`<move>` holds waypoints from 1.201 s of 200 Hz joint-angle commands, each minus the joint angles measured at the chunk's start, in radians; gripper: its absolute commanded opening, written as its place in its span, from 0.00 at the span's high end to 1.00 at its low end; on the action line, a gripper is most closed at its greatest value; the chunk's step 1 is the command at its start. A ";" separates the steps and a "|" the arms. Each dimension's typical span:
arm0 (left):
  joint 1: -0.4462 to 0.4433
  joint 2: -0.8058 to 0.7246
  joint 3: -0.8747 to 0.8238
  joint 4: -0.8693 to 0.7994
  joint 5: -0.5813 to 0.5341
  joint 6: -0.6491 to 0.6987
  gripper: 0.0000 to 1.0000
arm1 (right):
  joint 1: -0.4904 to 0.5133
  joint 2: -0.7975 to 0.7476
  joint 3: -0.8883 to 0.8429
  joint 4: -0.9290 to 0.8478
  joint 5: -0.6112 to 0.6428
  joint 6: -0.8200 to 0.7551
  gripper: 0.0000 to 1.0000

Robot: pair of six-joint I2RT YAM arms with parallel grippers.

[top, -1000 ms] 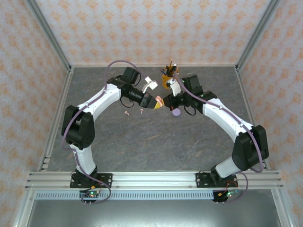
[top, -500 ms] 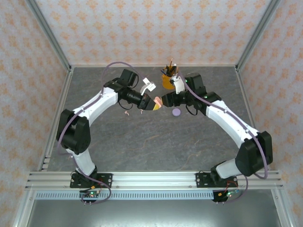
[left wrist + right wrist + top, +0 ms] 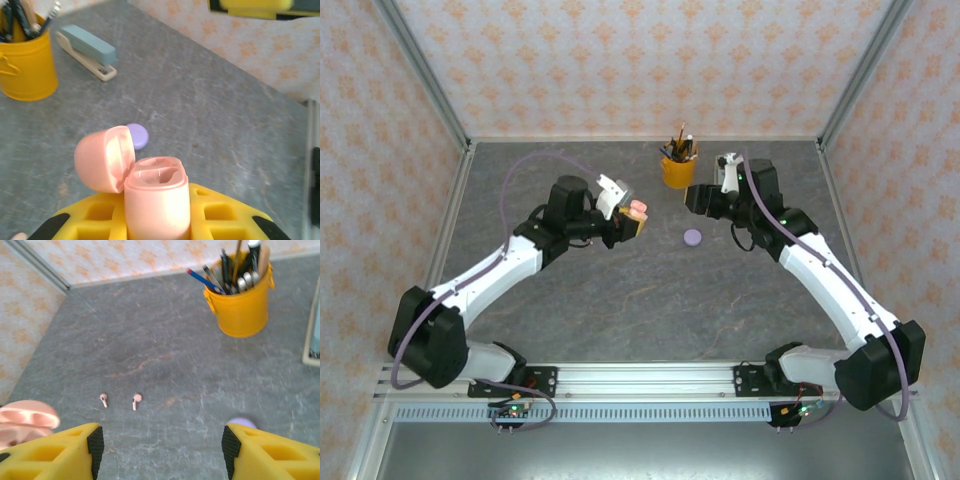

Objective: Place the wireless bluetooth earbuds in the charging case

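My left gripper (image 3: 157,222) is shut on a pale pink charging case (image 3: 156,200), held upright between its yellow fingers with the lid (image 3: 102,160) swung open to the left and both wells showing bare. From above, that gripper (image 3: 628,224) and the case (image 3: 634,210) sit left of centre. Two pale pink earbuds (image 3: 103,400) (image 3: 136,401) lie on the table ahead of my right gripper (image 3: 160,450), which is open with nothing between its fingers. It hovers at the back right (image 3: 695,200). A closed lilac case (image 3: 693,237) lies flat between the arms.
A yellow cup of pens (image 3: 678,170) stands at the back centre. A blue-and-cream stapler (image 3: 87,50) lies beside it. The grey table (image 3: 650,300) is bounded by metal frame posts and patterned walls.
My right gripper has opened and drawn back to the right, away from the pink case. The left arm has swung down and left, carrying the case a little leftward.
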 commanded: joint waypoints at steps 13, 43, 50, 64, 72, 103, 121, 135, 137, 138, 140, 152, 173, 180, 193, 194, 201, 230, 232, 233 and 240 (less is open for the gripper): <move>-0.035 -0.089 -0.134 0.335 -0.311 0.025 1.00 | 0.000 0.007 -0.024 -0.023 0.041 0.082 0.35; -0.057 -0.093 -0.169 0.377 -0.513 -0.037 1.00 | 0.006 0.036 -0.021 -0.038 0.036 0.099 0.35; -0.063 -0.095 -0.180 0.386 -0.551 -0.049 1.00 | 0.009 0.045 -0.020 -0.040 0.040 0.102 0.35; -0.081 -0.101 -0.212 0.415 -0.639 -0.063 1.00 | 0.018 0.068 -0.017 -0.041 0.047 0.114 0.36; -0.083 -0.109 -0.239 0.449 -0.660 -0.074 1.00 | 0.022 0.084 -0.015 -0.041 0.052 0.122 0.36; -0.086 -0.120 -0.373 0.686 -0.656 -0.065 1.00 | 0.048 0.169 0.006 -0.033 0.070 0.168 0.37; -0.086 -0.101 -0.430 0.818 -0.611 -0.030 1.00 | 0.059 0.224 0.022 -0.021 0.069 0.210 0.37; -0.086 -0.087 -0.455 0.891 -0.567 0.000 1.00 | 0.064 0.277 0.044 -0.012 0.065 0.255 0.37; -0.086 -0.085 -0.457 0.900 -0.559 0.003 1.00 | 0.065 0.285 0.048 -0.011 0.065 0.261 0.37; -0.086 -0.083 -0.458 0.903 -0.556 0.005 1.00 | 0.066 0.288 0.049 -0.010 0.065 0.264 0.38; -0.086 -0.081 -0.460 0.910 -0.546 0.008 1.00 | 0.067 0.295 0.053 -0.010 0.066 0.272 0.38; -0.086 -0.079 -0.468 0.936 -0.504 0.030 1.00 | 0.074 0.337 0.079 -0.010 0.070 0.302 0.38; -0.086 -0.088 -0.470 0.945 -0.438 0.069 1.00 | 0.091 0.408 0.127 -0.016 0.085 0.348 0.38; -0.084 -0.093 -0.472 0.946 -0.421 0.079 1.00 | 0.100 0.432 0.146 -0.025 0.093 0.360 0.38; -0.085 -0.101 -0.471 0.940 -0.398 0.097 1.00 | 0.117 0.479 0.188 -0.042 0.102 0.373 0.38; -0.085 -0.101 -0.470 0.939 -0.396 0.097 1.00 | 0.118 0.483 0.192 -0.044 0.102 0.374 0.39; -0.084 -0.101 -0.475 0.944 -0.389 0.103 1.00 | 0.129 0.512 0.220 -0.059 0.110 0.376 0.39; -0.080 -0.084 -0.495 1.041 -0.393 0.091 1.00 | 0.169 0.624 0.343 -0.113 0.130 0.393 0.39; -0.079 -0.083 -0.497 1.046 -0.395 0.090 1.00 | 0.172 0.633 0.350 -0.115 0.129 0.394 0.39; -0.079 -0.083 -0.497 1.050 -0.395 0.089 1.00 | 0.172 0.635 0.354 -0.116 0.129 0.394 0.39; -0.076 -0.079 -0.497 1.062 -0.395 0.085 1.00 | 0.176 0.660 0.377 -0.123 0.125 0.399 0.40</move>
